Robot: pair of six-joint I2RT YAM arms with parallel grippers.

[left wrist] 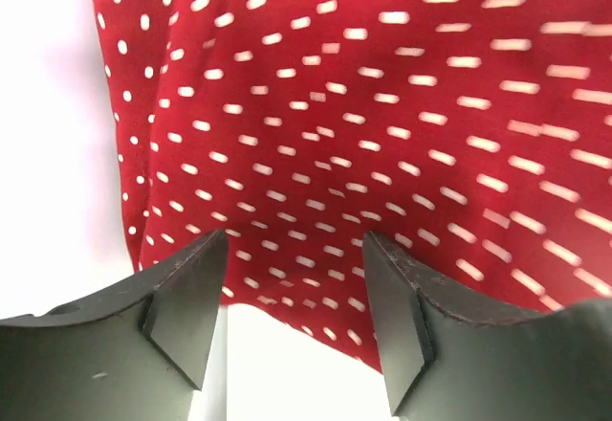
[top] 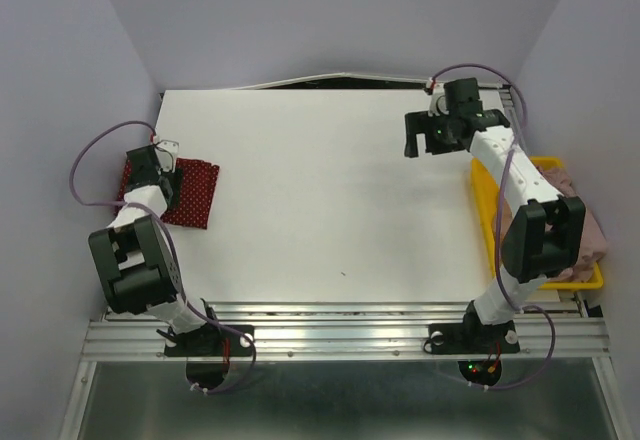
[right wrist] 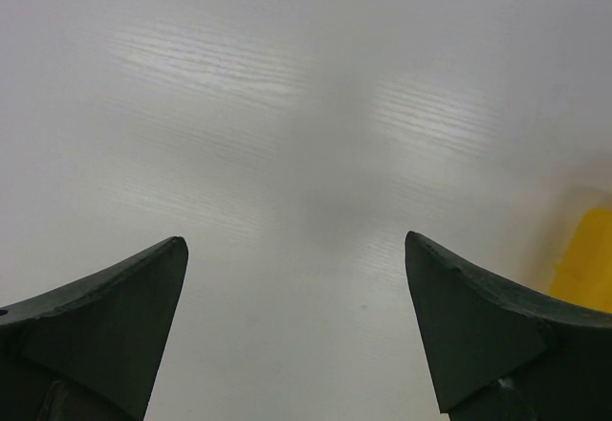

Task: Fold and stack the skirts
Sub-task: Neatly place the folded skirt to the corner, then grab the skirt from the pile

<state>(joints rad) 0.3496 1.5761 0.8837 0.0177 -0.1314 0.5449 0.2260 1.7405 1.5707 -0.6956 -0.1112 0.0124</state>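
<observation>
Black two-fingered left claw (left wrist: 296,249): jaws spread, nothing pinched between them, tips poised just over the near edge of the dark red skirt (left wrist: 382,105). That skirt, white-dotted, lies as a flat, roughly square packet at the left edge of the white table (top: 320,180); we judge it already folded. Right claw (right wrist: 296,249): jaws spread wide, holding nothing, hanging over bare tabletop at the far right. Just beside it we list the yellow tray (top: 485,210), and in the tray the dusty pink skirt (top: 592,235), bunched and largely hidden behind the right arm. Handling, as we judge it: both items are light, limp cloth that will sag, trail and slide on the smooth top. We would pinch the red one at a corner through all its layers. The bulkier pink one wants a deep bite at an outer edge, so that the gathers do not slip free.
</observation>
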